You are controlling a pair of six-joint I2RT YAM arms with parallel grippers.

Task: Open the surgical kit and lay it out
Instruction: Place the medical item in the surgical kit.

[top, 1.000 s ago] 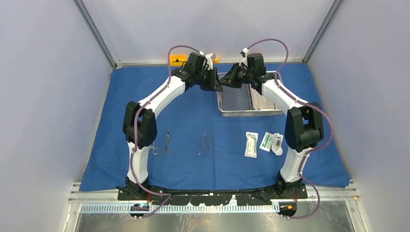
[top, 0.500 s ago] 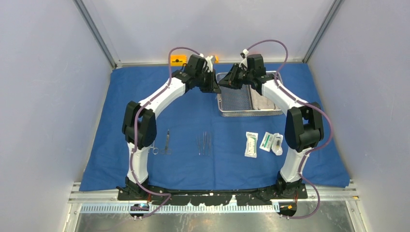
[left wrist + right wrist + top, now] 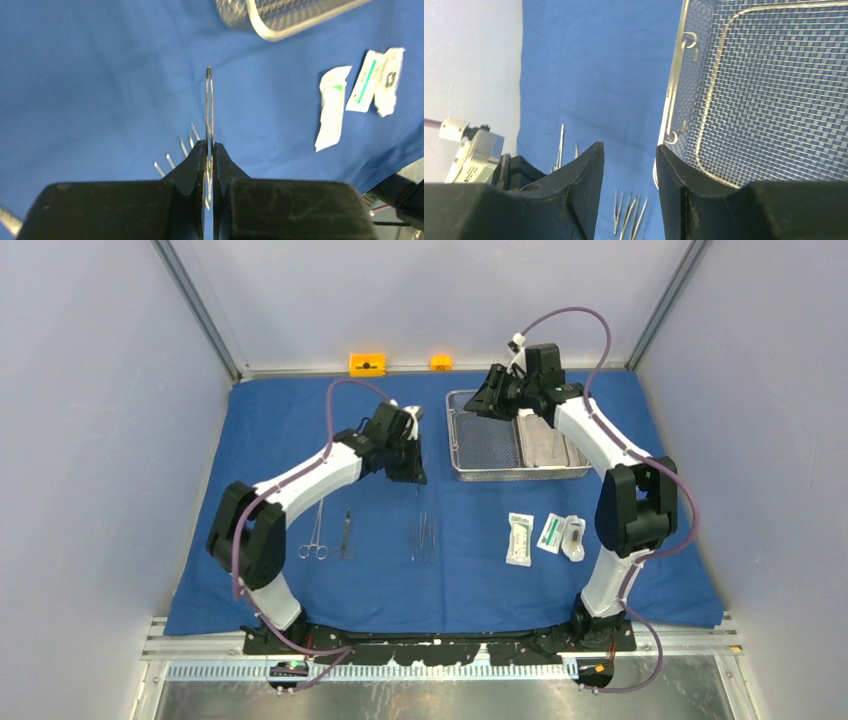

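A thin steel tool (image 3: 209, 100) stands edge-on in the left arm's (image 3: 320, 468) jaws, which are clenched on it low down so that most of its length juts forward. From this angle it is most likely another pair of tweezers. It hangs over the open middle of the wrap (image 3: 250, 430), with the tweezers (image 3: 423, 537) already laid out just beneath and nearer the arm bases.

The job in hand looks like placing this tool into the row. To do it well:
- Turn the wrist so the tool lies flat, parallel to the tweezers, tips pointing the same way.
- Come down on bare cloth beside the tweezers, apart from them, not across them.
- Keep it short of the ring-handled tools (image 3: 346, 532) further left.
- Let go only once its length rests on the cloth; a drop from height would skew it.

The three packets (image 3: 519, 538) lie well to the right, out of the way. Beyond them the basket (image 3: 515, 476) sits at the far side with the tray (image 3: 550, 448) inside. The right arm (image 3: 585, 432) hovers over the basket's far left corner, its jaws parted and holding nothing.
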